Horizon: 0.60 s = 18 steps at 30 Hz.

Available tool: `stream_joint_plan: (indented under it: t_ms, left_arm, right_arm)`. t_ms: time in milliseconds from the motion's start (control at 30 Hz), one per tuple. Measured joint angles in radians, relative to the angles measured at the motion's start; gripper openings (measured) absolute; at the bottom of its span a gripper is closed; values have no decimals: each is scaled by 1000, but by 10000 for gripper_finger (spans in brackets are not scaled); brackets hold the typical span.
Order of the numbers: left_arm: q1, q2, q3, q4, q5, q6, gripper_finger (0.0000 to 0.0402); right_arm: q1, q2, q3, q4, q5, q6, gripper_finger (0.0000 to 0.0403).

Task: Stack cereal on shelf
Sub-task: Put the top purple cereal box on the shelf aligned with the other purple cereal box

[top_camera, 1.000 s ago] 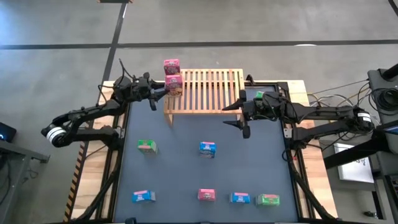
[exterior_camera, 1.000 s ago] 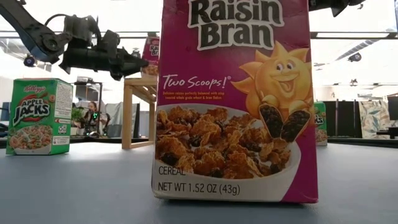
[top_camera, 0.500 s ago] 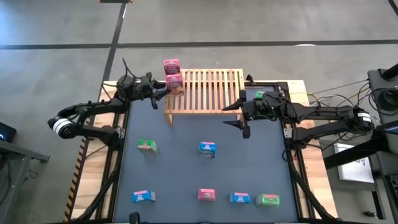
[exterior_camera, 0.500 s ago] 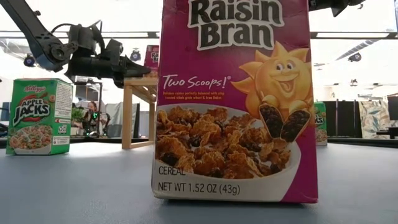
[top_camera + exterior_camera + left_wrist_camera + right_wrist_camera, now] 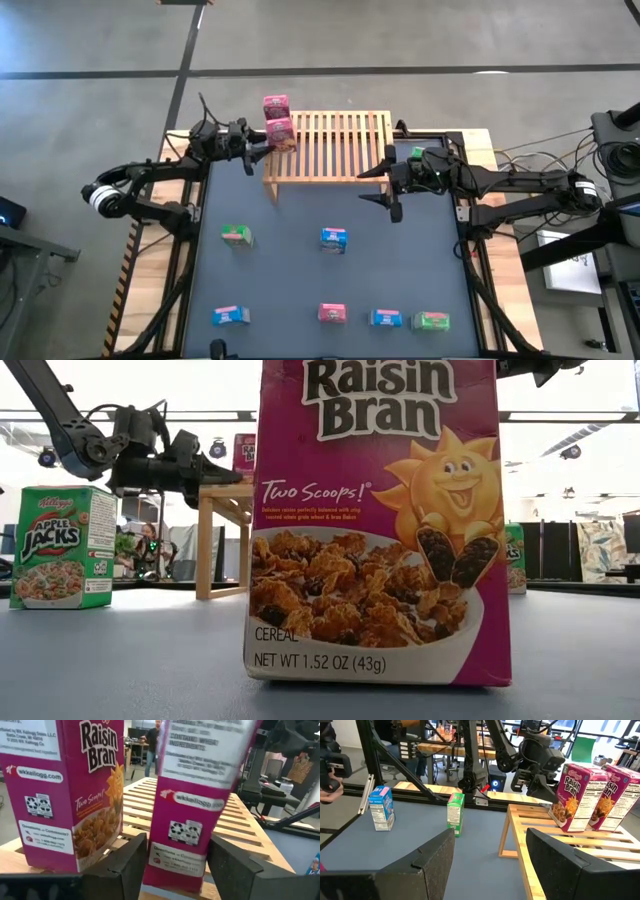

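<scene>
My left gripper (image 5: 177, 865) has its fingers spread around a pink Raisin Bran box (image 5: 192, 805) at the shelf's (image 5: 335, 145) left end, beside another Raisin Bran box (image 5: 65, 795). My right gripper (image 5: 385, 185) hangs spread by the shelf's right end.

The left arm's elbow and its white-ringed joint (image 5: 97, 197) now sit further in toward the bench than a second ago, shifted toward 1 o'clock in the high view, so the arm looks more folded. The left claw (image 5: 262, 148) itself has crept only slightly, edging closer to the pink Raisin Bran cereal box (image 5: 281, 136) at the near-left corner of the light wooden slatted rack (image 5: 340, 140). In the low view, that claw (image 5: 228, 475) has sunk a little and pushed on toward the rack's corner, its dark tips now reaching the rack top where before they hung short of it.
</scene>
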Motion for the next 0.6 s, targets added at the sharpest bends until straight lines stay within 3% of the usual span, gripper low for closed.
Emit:
stream_joint_plan:
  t_ms: [333,600]
  left_arm:
    - [22,-24,0,-42,3,-11,241]
    - [50,-74,0,-110,8,-13,256]
  right_arm:
    - [0,0,0,0,0,11,235]
    - [0,0,0,-4,0,19,235]
